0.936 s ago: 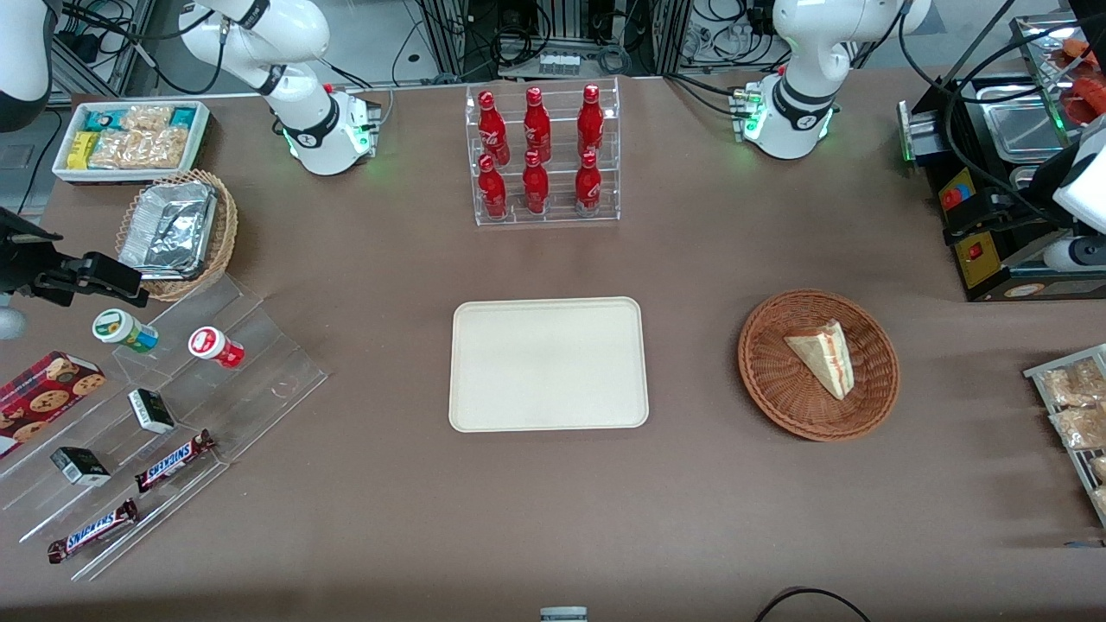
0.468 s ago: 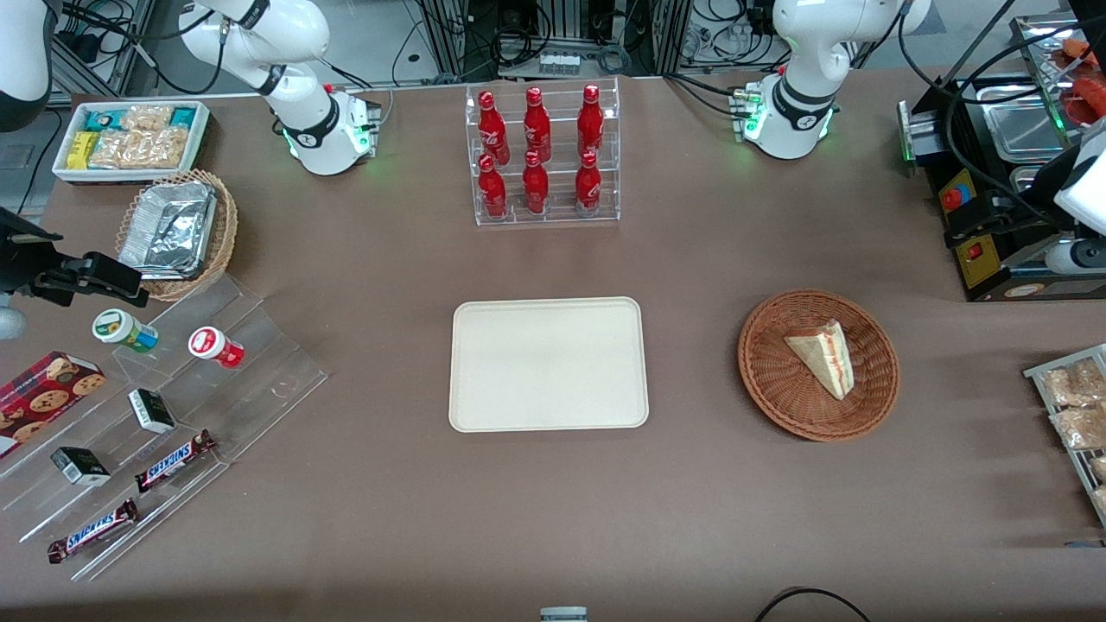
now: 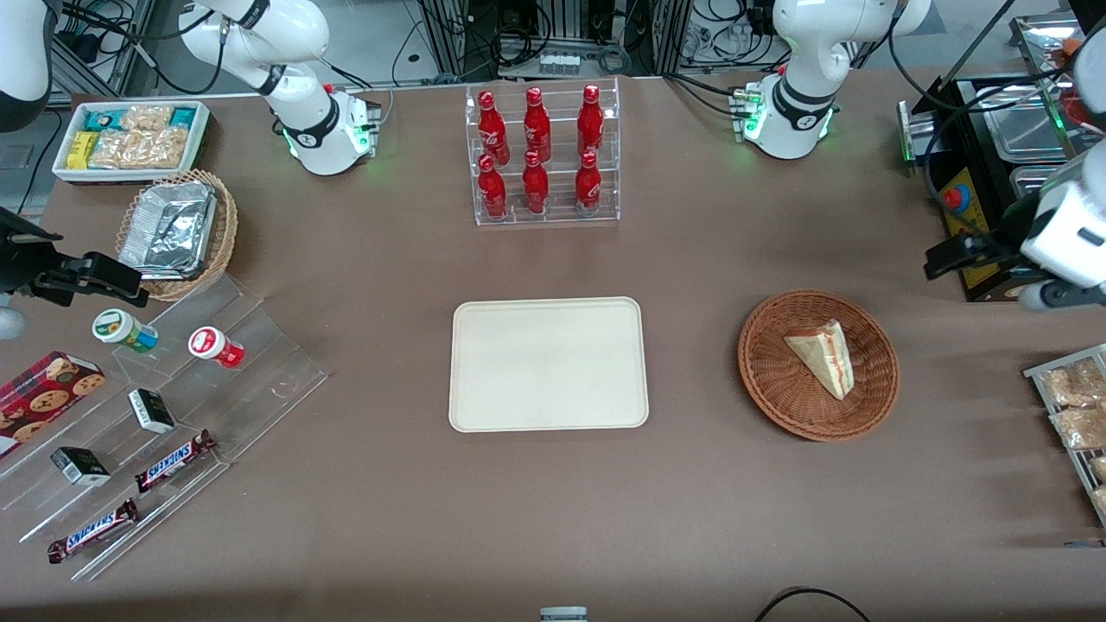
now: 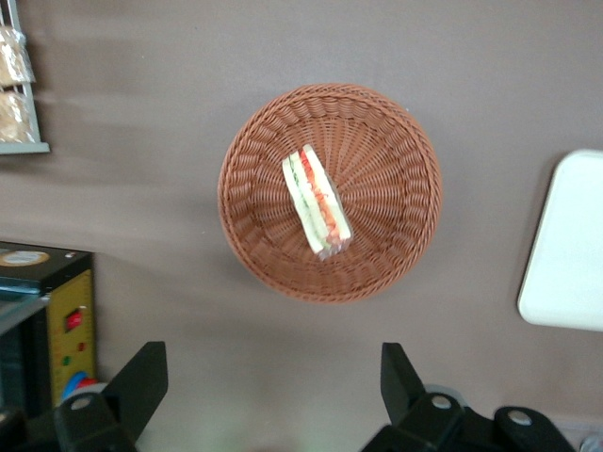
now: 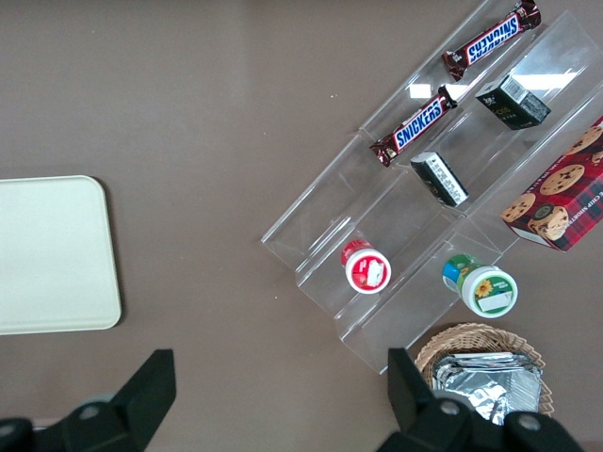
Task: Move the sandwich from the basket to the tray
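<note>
Brown table (image 3: 691, 259) between tool (image 4: 273, 377), basket (image 4: 396, 132)

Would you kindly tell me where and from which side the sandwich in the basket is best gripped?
Probably from straight above, closing across the two bread faces at the thick middle of the sandwich. It lies as a long narrow wedge, filling edge up, in the shallow basket, whose rim blocks a sideways approach. The open gripper hangs above the table beside the basket.
</note>
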Controlling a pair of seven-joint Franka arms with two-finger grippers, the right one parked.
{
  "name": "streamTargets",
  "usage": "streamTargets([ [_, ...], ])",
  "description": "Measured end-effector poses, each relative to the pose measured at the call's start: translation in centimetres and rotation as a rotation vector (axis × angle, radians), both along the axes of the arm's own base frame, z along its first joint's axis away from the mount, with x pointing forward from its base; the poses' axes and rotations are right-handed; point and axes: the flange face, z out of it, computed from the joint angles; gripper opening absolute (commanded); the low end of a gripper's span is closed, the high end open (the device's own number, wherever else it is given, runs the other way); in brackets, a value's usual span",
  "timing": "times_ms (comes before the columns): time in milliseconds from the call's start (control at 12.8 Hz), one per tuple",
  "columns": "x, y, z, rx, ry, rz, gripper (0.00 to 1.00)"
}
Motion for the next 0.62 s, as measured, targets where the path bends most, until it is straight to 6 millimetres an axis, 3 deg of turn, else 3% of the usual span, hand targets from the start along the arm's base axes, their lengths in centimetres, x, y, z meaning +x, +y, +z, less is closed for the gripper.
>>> streamTargets([
  [390,0.0,-3.6,-7.8,0.010,-0.059,0.049,1.00],
  [624,-0.8,-4.3,-12.1,0.011,-0.083,0.091,1.00],
])
